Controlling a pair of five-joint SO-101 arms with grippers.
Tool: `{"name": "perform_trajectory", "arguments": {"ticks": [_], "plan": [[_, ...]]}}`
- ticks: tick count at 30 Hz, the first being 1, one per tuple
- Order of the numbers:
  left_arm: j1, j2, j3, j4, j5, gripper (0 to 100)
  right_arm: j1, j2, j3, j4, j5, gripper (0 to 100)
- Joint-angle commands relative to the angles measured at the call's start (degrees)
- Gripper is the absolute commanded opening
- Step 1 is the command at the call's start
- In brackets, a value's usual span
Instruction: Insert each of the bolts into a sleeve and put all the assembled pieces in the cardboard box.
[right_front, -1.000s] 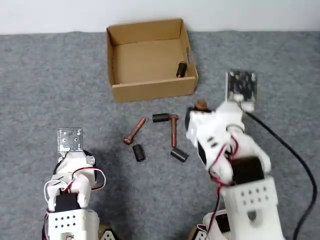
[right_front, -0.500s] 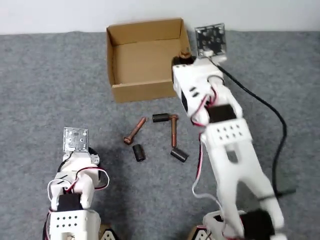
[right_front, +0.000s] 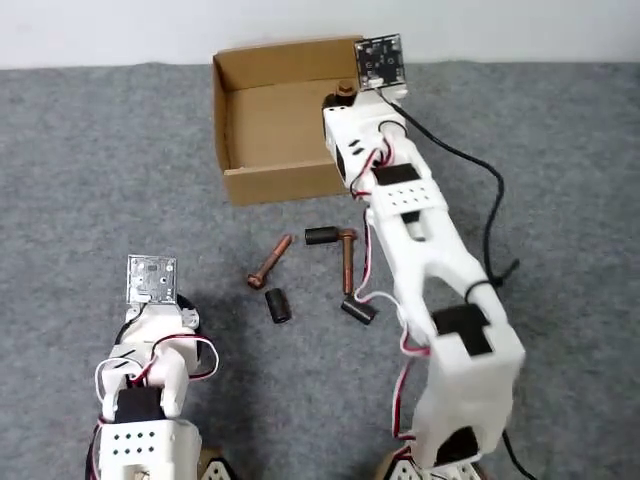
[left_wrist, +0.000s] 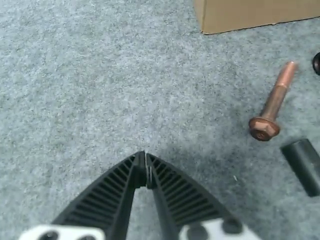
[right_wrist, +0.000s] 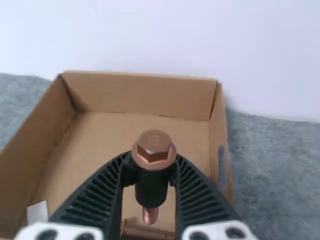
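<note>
The right claw (right_wrist: 151, 167) is closed firmly on a black sleeve (right_wrist: 151, 187) with a copper bolt (right_wrist: 153, 150) seated in it. The hex head rests on top and the shank tip pokes out below, so the pair hangs upright and cannot slide apart in the grip. The right arm stretches from the near right of the tabletop (right_front: 100, 180) to the far side, holding this assembled piece over the right part of the cardboard box (right_front: 222, 120). It hangs inside the walls but above the floor, which reads as the pause before a drop: opening here should let it fall in, not onto the rim. A copper shaft (right_wrist: 145, 231) lies across the box floor just under the claw, probably a finished piece. The left claw (left_wrist: 145, 170) has its tips pressed together with nothing between them and hangs low over bare carpet at the near left, well apart from the parts, seemingly parked out of the other arm's way. Between the arms and the box lie the unassembled parts. A loose bolt (right_front: 270, 262) slants on the left and a second bolt (right_front: 347, 262) lies near-to-far, with a bare sleeve (right_front: 321, 236) just beside its head. Two more lie nearer: another sleeve (right_front: 277, 304) and a third sleeve (right_front: 358, 310). That leaves two insertions to do, and one sleeve looks spare.
</note>
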Motion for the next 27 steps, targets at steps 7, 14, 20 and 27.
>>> {"name": "perform_trajectory", "arguments": {"ticks": [7, 14, 20, 27], "plan": [[0.2, -0.4, -0.3, -1.4, -0.4, 0, 0.4, 13.8, -23.8, 12.4, 0.2, 18.6], [0.2, -0.4, -0.3, -1.4, -0.4, 0, 0.2, 14.0, -29.8, 16.7, 0.1, 12.2], [0.2, -0.4, -0.3, -1.4, -0.4, 0, 0.2, 8.3, -30.3, 29.0, 0.0, 0.4], [0.1, -0.4, -0.3, -1.4, -0.4, 0, -0.7, 1.9, -30.3, 47.2, 0.0, 0.8]]}}
